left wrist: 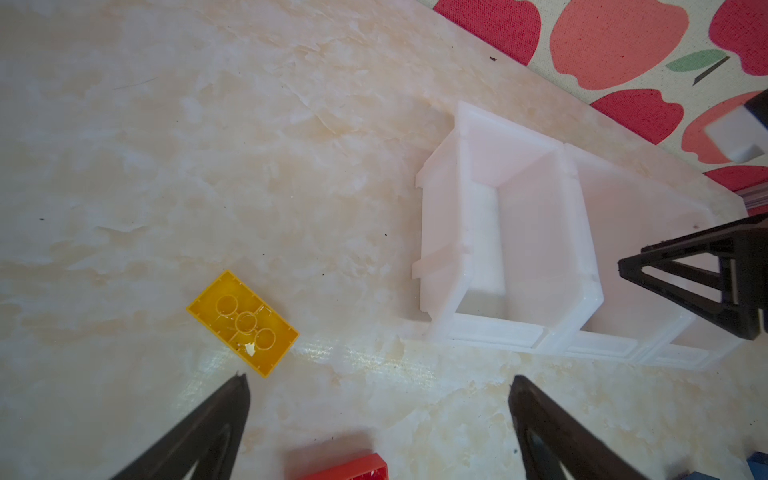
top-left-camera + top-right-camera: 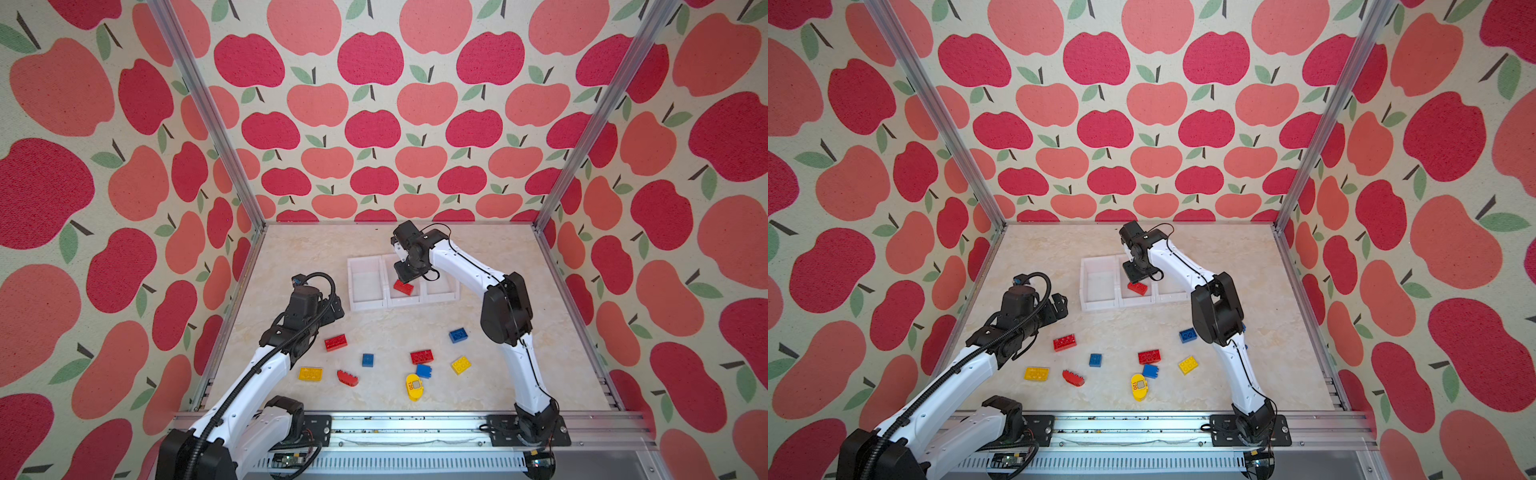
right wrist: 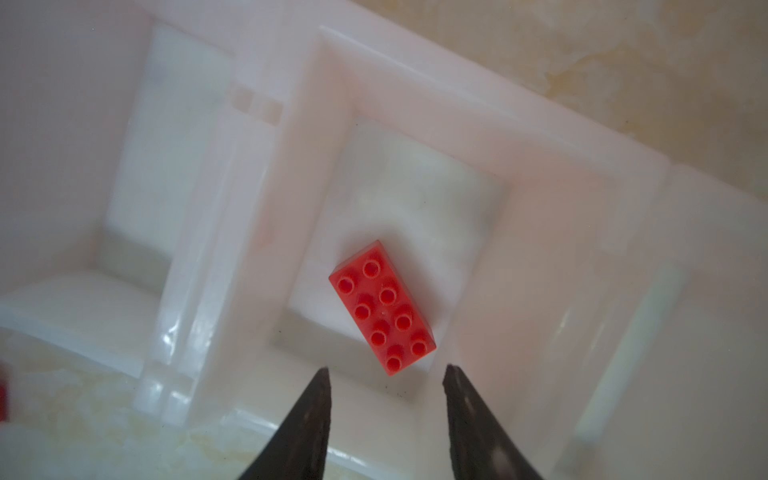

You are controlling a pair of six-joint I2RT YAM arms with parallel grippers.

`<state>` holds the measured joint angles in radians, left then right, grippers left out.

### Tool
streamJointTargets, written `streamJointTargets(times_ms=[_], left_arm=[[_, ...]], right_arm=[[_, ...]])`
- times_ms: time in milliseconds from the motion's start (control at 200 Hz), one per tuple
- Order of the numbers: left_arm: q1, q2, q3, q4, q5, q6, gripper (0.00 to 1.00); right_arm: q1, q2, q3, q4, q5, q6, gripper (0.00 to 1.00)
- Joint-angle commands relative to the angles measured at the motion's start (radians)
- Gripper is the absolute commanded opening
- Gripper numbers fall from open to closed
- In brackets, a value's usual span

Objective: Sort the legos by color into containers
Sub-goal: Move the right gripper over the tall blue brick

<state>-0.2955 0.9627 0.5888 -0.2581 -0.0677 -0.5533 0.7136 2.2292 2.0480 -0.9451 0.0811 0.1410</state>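
Three joined white containers point(image 2: 368, 304) stand at the back middle of the table. One red lego point(image 2: 403, 287) lies studs up in the middle bin point(image 3: 415, 124). My right gripper point(image 3: 386, 370) hangs just above that brick, open, with nothing between its fingers. My left gripper point(image 2: 334, 307) is open over bare table left of the bins, near an upside-down yellow lego point(image 1: 243, 323). Loose legos lie nearer the front: red point(image 2: 336, 342), blue point(image 2: 368, 360), red point(image 2: 421, 356), blue point(image 2: 458, 335), yellow point(image 2: 461, 365), and a rounded yellow "120" piece point(image 2: 413, 387).
A flat yellow brick point(image 2: 310, 373) and a red piece on its side point(image 2: 347, 377) lie front left. The right arm's black elbow point(image 2: 505, 311) hangs over the table's right part. Aluminium posts and apple-print walls close in the table; a metal rail point(image 2: 415, 428) runs along the front.
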Motion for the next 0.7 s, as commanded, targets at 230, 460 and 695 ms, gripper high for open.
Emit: streamJointTargets(times_ms=[230, 460, 695], left_arm=[[-0.028, 0.038, 0.028, 0.014, -0.024, -0.005, 0.99], [-0.031, 0.057, 0.037, 0.025, -0.016, 0.004, 0.99], [-0.033, 0.079, 0.043, 0.036, -0.006, 0.013, 0.99]], right_arm=[[-0.072, -0.301, -0.239, -0.026, 0.005, 0.051, 0.5], [-0.203, -0.514, -0.518, 0.001, -0.018, 0.103, 0.55], [-0.39, -0.657, -0.741, 0.01, -0.049, 0.218, 0.61]])
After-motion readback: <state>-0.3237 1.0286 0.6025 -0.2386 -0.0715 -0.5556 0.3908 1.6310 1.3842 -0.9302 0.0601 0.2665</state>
